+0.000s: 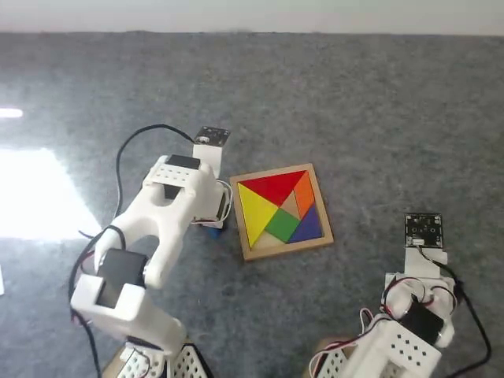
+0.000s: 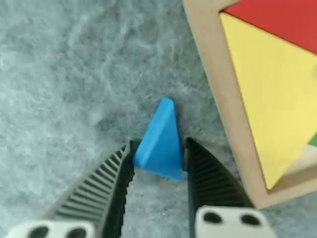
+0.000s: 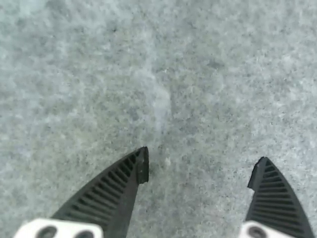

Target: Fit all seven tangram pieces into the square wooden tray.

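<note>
Item one, nearest the arm bases: the right gripper point(image 3: 201, 161), jaws spread wide with nothing between them, poised over bare grey felt-like table mat point(image 1: 378, 102), well apart from the work. Item two: the left gripper point(image 2: 159, 145), its ribbed black fingers point(image 2: 210, 178) closed against either side of a small blue wooden triangle point(image 2: 161, 134); whether the piece is lifted off the mat or rests on it cannot be told. The triangle sits just beside the outer left rim of the tray, not yet inside it. Item three, a little farther on: the square wooden tray point(image 1: 285, 249), lying flat and slightly turned on the mat, holding a large red triangle point(image 1: 276, 187), a large yellow triangle point(image 1: 256, 209), an orange piece point(image 1: 305, 193), a green piece point(image 1: 282, 224) and a violet-blue piece point(image 1: 309, 224). A pale patch at the centre may be bare wood or an unpainted piece; this cannot be told. Bare wood shows along the near edge, below the yellow triangle. Step in hand, by judgement: securing the blue triangle for placement. The next move probably calls for raising it over the rim, turning it to match a remaining gap, and lowering it flat without disturbing seated pieces.
</note>
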You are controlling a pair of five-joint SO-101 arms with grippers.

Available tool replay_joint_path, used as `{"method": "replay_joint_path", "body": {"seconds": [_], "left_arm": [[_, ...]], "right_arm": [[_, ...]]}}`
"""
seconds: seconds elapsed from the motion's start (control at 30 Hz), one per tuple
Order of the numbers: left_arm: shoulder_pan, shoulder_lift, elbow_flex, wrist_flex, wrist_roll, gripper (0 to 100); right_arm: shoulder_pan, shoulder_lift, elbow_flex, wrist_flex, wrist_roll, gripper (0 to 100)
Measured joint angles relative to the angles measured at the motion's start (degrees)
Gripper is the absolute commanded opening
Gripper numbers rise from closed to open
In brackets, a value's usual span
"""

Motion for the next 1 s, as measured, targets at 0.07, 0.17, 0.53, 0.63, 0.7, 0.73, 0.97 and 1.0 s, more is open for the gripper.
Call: {"method": "replay_joint_path", "body": {"seconds": [0.07,0.17,0.53,0.63,0.7,0.73,0.97,1.0], "left_arm": [[0.8,0.0,-0.2,0.0,0.0,5],[1.8,0.3,-0.8,0.0,0.0,1],[2.3,1.2,-3.2,0.8,-2.5,1],[4.2,-0.4,-6.8,6.0,-7.9,1],[7.7,-4.2,-9.8,11.0,-13.7,1],[10.0,-6.4,-10.7,13.5,-17.1,1],[23.1,-13.7,-11.7,19.7,-33.2,1],[23.8,-13.5,-11.7,19.7,-35.3,1]], "right_arm": [[0.0,0.0,0.0,0.0,0.0,32.9],[0.0,0.0,0.0,-0.1,0.0,32.9],[0.0,0.0,0.0,-0.2,0.0,32.9],[0.0,0.0,0.0,-0.2,0.0,32.9],[0.0,0.0,0.0,-0.2,0.0,32.9],[0.0,0.0,0.0,-0.2,0.0,32.9],[0.0,0.0,0.0,-0.2,0.0,32.9],[0.0,0.0,0.0,-0.2,0.0,32.9]]}}
